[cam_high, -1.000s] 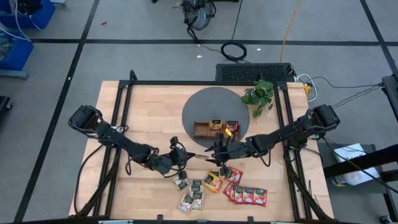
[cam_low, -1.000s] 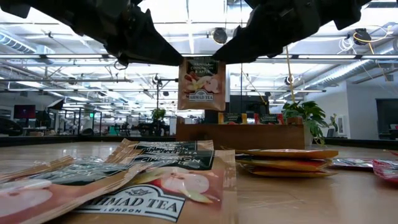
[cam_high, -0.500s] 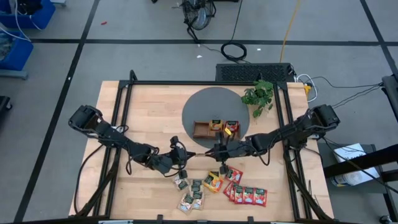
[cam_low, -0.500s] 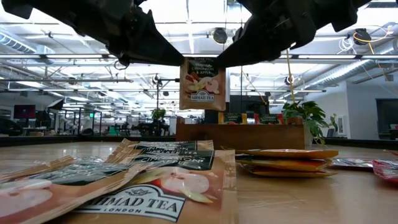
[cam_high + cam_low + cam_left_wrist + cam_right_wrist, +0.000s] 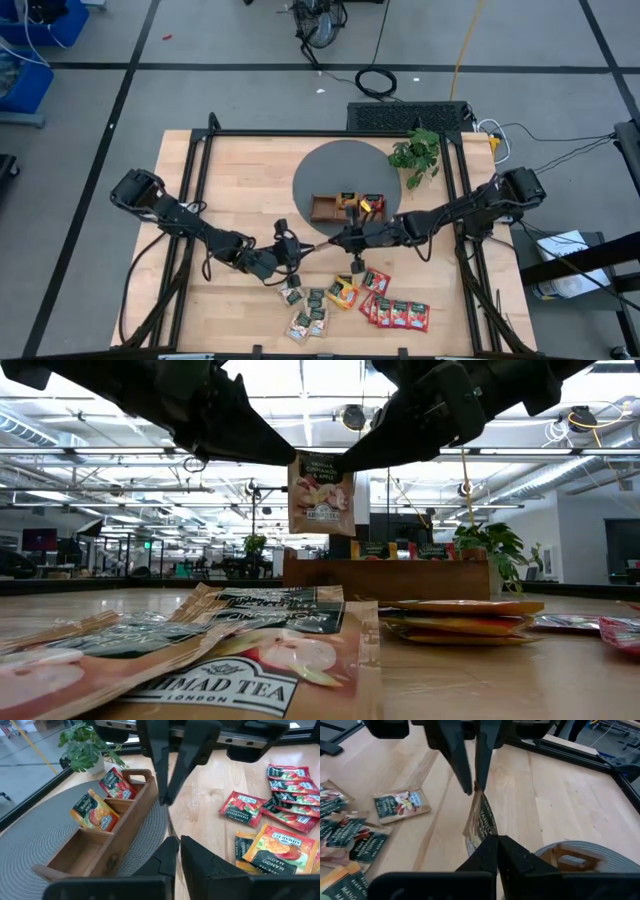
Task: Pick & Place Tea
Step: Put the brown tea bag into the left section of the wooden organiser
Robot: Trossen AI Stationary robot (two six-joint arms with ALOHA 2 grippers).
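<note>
From above, the left gripper (image 5: 300, 251) and right gripper (image 5: 338, 241) meet over the table (image 5: 240, 180); the right has advanced. At table height, the sachet (image 5: 321, 493) hangs about as high as before, now tilted. Right wrist: fingers now clamp the sachet. Left wrist: fingers (image 5: 165, 857) parting slightly.

Low view: both arms were cut off by the top edge. The tray (image 5: 385, 574) partly hid its sachets; their labels were unreadable.
</note>
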